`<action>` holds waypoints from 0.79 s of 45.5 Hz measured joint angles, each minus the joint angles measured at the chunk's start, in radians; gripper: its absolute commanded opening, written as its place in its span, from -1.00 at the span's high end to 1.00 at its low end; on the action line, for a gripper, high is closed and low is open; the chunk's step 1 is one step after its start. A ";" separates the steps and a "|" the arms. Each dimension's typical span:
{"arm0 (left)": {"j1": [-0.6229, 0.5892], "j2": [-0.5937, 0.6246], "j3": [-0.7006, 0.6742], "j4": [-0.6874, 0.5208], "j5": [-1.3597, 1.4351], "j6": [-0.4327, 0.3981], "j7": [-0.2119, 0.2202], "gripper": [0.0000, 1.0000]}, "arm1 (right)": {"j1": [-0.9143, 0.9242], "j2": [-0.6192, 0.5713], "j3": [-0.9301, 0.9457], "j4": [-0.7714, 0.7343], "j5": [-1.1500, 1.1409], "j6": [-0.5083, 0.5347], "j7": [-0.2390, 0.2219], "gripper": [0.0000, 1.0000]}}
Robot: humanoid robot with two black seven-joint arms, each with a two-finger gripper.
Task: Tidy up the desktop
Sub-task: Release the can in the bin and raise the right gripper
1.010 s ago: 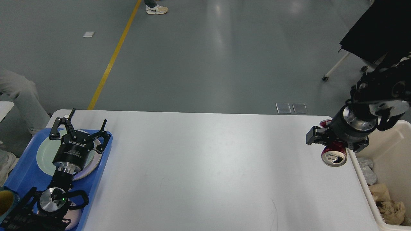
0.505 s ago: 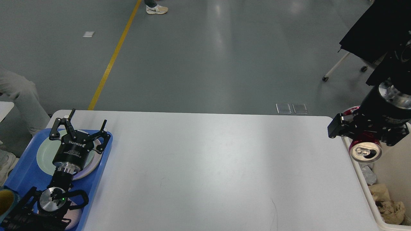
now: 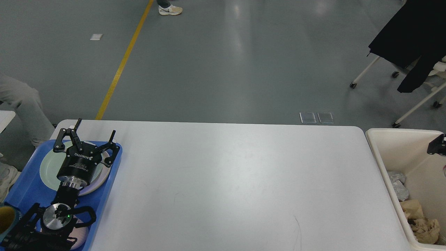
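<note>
Where the grey floor ended, the counter (image 3: 223, 184) filled the lower middle of the head view: a large white rectangular top with rounded corners, smooth and matte, marked only by a few faint scuffs and a thin dark scratch near its front right. One blue tray (image 3: 26, 195) lay on its left end, and one cream bin (image 3: 385, 157) stood just beside its right edge. The tray carried a pale green plate (image 3: 47, 167), with the rim of a second, paler plate showing beneath it, and a cup with a yellow inside (image 3: 5, 218) sat at the tray's near left corner. Inside the bin lay crumpled silver foil (image 3: 397, 184) and wadded brownish paper (image 3: 423, 226).

The left arm rose from the bottom left corner and leaned away from the camera, its left gripper (image 3: 85, 141) held above the plates with the jaws spread wide and nothing between them. Of the right gripper (image 3: 437, 144), only a small black piece showed at the right border over the bin, so its jaws could not be made out.
</note>
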 measured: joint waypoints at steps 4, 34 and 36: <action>0.000 0.000 0.000 0.000 0.000 0.000 0.000 -0.93 | -0.217 0.001 0.113 -0.175 -0.003 -0.006 0.004 1.00; 0.000 0.000 0.000 0.001 0.000 0.000 0.000 -0.93 | -1.153 0.390 0.436 -0.915 0.000 -0.537 -0.002 1.00; 0.000 0.000 0.000 0.001 0.000 0.000 0.000 -0.93 | -1.158 0.392 0.437 -0.915 0.001 -0.544 -0.003 1.00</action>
